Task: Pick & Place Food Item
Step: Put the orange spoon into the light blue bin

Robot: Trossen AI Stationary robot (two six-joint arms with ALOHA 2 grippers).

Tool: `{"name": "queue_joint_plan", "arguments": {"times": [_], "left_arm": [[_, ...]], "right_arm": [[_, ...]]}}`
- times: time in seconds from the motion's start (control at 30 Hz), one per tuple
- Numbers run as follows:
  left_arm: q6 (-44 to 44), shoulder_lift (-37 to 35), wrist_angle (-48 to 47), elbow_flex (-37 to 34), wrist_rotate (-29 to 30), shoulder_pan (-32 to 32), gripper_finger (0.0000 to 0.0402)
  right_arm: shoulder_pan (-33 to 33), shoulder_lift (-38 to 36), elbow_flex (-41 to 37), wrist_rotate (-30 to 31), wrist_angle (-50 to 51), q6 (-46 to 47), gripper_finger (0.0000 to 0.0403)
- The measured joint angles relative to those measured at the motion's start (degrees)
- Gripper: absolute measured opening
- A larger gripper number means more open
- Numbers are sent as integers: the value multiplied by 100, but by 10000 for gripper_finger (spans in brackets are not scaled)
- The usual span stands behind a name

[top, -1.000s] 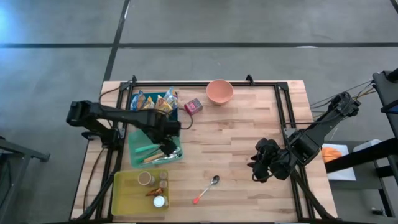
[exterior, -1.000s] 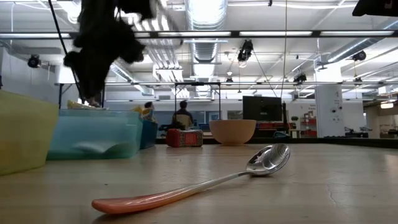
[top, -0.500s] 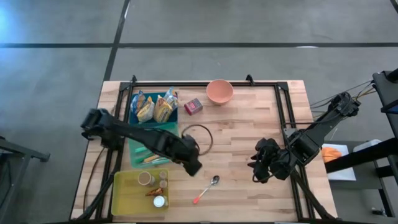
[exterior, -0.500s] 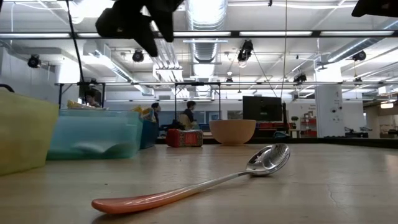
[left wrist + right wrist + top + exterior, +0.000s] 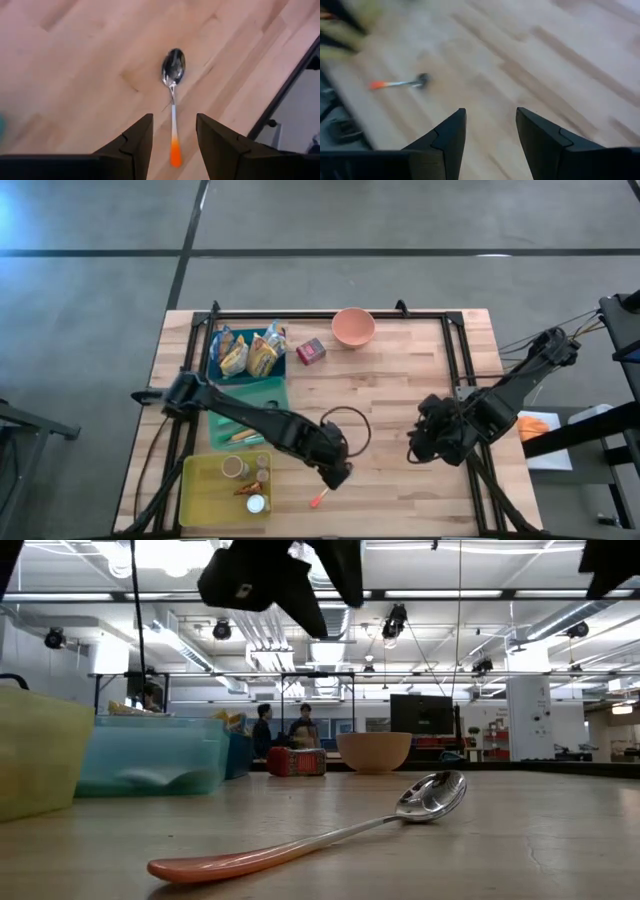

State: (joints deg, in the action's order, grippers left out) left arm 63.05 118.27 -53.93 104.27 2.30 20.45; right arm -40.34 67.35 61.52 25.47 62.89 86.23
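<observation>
Moved from the teal bin, the left gripper (image 5: 172, 145) now hovers, fingers apart and grasping nothing, over the glossy, orange-handled metal spoon (image 5: 173, 96) on the wood-plank table (image 5: 400, 390). Right gripper (image 5: 490, 145) waits released, empty.

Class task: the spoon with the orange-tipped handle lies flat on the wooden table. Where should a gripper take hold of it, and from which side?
Grip the spoon at its thin handle, coming straight down with a finger on either side across its width. It lies flat, and the left gripper, open, hangs above the bowl end.
</observation>
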Motion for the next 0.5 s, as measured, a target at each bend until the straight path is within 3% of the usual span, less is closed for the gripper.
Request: {"name": "queue_joint_plan", "arguments": {"times": [0.17, 0.5], "left_arm": [[15, 417, 271, 139, -104, 100, 156], [41, 913, 972, 132, -116, 298, 156]], "right_arm": [[-2, -207, 2, 3, 549, 216, 170], [-2, -1486, 7, 670, 415, -991, 170]]}}
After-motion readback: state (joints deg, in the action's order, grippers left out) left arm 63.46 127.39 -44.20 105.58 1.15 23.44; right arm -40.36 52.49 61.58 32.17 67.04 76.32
